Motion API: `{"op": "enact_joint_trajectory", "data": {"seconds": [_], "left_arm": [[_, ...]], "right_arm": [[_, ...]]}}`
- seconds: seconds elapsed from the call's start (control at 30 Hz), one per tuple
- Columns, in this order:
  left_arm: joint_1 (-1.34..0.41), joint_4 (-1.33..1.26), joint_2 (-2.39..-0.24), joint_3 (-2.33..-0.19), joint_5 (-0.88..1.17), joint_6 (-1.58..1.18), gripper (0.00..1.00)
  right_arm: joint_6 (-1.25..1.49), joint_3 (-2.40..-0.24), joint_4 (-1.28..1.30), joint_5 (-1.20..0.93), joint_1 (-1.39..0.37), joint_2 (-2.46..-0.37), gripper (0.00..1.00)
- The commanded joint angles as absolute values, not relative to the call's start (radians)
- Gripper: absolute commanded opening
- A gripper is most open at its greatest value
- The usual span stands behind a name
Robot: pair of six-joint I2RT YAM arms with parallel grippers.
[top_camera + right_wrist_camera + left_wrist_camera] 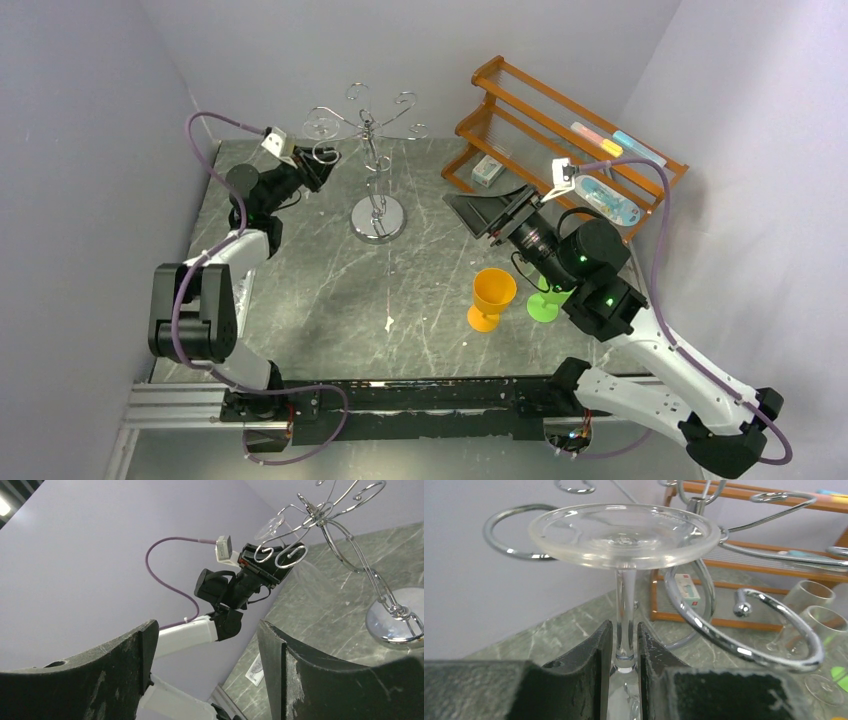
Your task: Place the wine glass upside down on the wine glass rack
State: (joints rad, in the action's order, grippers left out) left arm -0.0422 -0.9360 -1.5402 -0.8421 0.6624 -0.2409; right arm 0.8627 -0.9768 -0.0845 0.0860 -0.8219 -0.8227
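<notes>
My left gripper [625, 635] is shut on the stem of a clear wine glass [624, 535], held upside down with its round foot on top. The foot is level with the curled arm ends of the chrome wine glass rack [744, 630]. One scroll curves just right of the stem and another loop sits behind the foot. I cannot tell whether the glass touches the wire. In the top view the left gripper [318, 168] is at the rack's left arms, left of the pole [375, 170]. My right gripper [205, 645] is open and empty, raised over the table's right side [480, 212].
The rack's round mirrored base [378, 217] stands at the back middle. An orange-brown wooden shelf [560, 130] with small items is at the back right. An orange goblet [492, 297] and a green goblet [545, 303] stand near the right arm.
</notes>
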Motion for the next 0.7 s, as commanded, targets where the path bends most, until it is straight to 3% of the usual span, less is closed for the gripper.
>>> {"op": "enact_joint_trajectory", "data": {"seconds": [0.0,0.67], "left_arm": [[-0.024,-1.13,-1.597,-0.935,0.823,-0.277,0.05],[-0.026,-1.066,-1.772,-1.131,0.819,-0.336,0.05]], "right_arm": [[0.845,-0.973,-0.074,0.092,-0.818,-0.806,0.76],[0.879,-0.95,-0.192,0.017,-0.817,-0.847,0.73]]}}
